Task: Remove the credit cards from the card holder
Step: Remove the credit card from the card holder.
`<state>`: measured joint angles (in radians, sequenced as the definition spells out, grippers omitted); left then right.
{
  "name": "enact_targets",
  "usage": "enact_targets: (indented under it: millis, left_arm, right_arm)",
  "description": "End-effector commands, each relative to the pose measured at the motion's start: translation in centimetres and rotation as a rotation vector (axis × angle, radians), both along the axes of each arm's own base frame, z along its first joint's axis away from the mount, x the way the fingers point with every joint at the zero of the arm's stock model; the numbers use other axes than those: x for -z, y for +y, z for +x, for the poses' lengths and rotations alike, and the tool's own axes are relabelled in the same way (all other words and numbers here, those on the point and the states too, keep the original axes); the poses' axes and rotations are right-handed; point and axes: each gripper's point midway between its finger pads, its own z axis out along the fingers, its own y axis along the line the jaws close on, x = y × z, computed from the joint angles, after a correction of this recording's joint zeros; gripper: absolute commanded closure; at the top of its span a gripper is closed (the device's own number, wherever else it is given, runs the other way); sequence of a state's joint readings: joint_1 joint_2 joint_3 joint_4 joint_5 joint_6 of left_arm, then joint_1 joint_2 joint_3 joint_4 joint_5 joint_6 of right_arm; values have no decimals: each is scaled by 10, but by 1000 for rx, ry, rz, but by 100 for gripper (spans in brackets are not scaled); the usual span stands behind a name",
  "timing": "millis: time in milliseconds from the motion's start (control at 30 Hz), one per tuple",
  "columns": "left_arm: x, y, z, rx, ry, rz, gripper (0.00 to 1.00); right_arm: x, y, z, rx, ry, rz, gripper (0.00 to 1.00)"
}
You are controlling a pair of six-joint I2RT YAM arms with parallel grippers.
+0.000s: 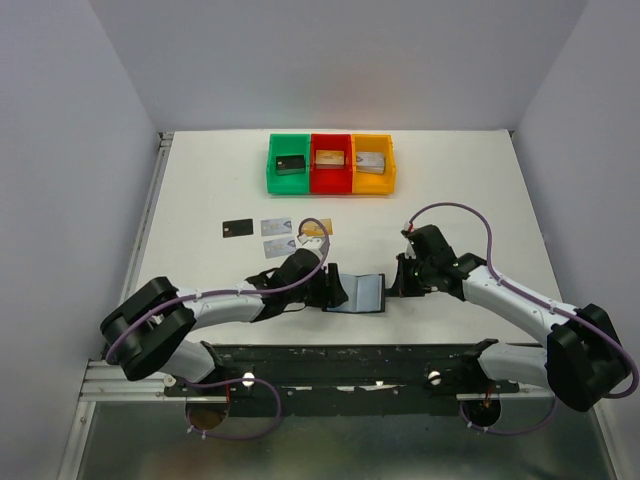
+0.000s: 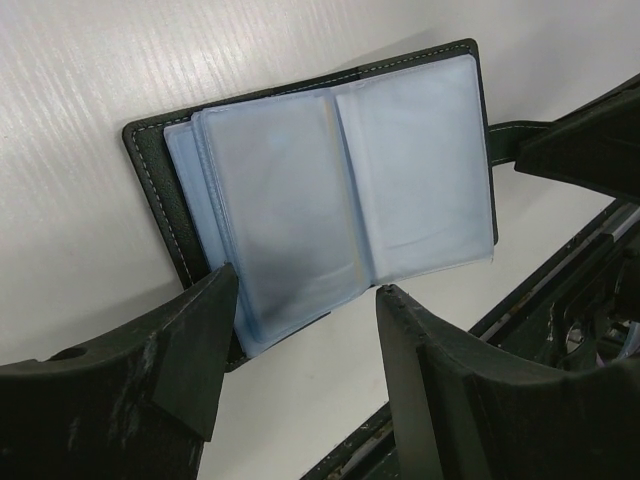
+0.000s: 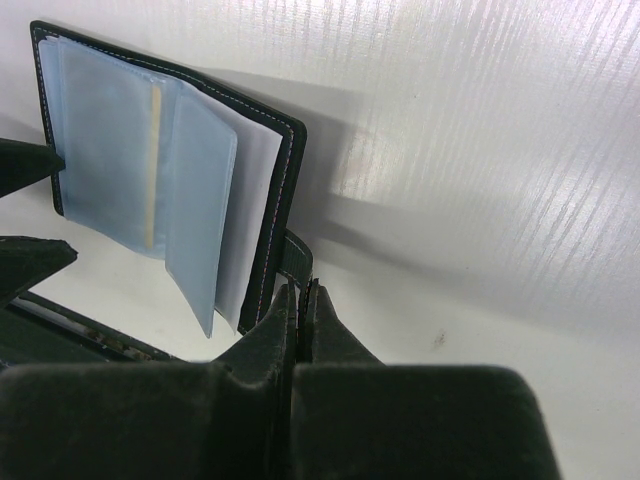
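Observation:
The card holder (image 1: 366, 293) lies open near the table's front, a black wallet with blue-grey sleeves (image 2: 330, 200). My left gripper (image 1: 337, 290) is open at its left side, its fingertips (image 2: 215, 300) straddling the lower edge of the sleeves without closing on them. My right gripper (image 3: 305, 288) is shut on the card holder's black strap (image 3: 292, 255) at its right side. A thin tan strip (image 3: 153, 160) shows between the sleeves; I cannot tell whether it is a card. Several credit cards lie behind the left arm: black (image 1: 237, 228), silver-grey (image 1: 276, 227), another (image 1: 276, 245), tan-gold (image 1: 316, 229).
A green bin (image 1: 272, 172), a red bin (image 1: 331, 184) and a yellow bin (image 1: 389, 172) stand in a row at the back, each with cards inside. The arms' black mounting rail (image 1: 350, 360) runs along the near edge.

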<state>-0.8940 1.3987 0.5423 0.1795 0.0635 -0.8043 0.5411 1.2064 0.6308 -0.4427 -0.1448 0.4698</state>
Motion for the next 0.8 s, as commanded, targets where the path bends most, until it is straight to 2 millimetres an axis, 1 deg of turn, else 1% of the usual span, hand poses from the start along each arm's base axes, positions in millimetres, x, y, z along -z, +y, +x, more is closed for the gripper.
enact_targets:
  millis: [0, 267, 400, 633, 767]
  left_arm:
    - [-3, -11, -2, 34, -3, -24, 31]
    - [3, -11, -3, 35, 14, -6, 32]
    - [1, -18, -7, 63, 17, -30, 32]
    - [-13, -35, -11, 131, -12, -71, 32]
    - [-15, -41, -14, 154, -14, -70, 32]
  right_arm:
    - [3, -3, 0, 4, 2, -10, 100]
    - [4, -3, 0, 3, 3, -8, 100]
    - [4, -2, -1, -1, 5, -5, 99]
    - [4, -1, 0, -3, 6, 0, 100]
    - [3, -1, -1, -2, 7, 0, 100]
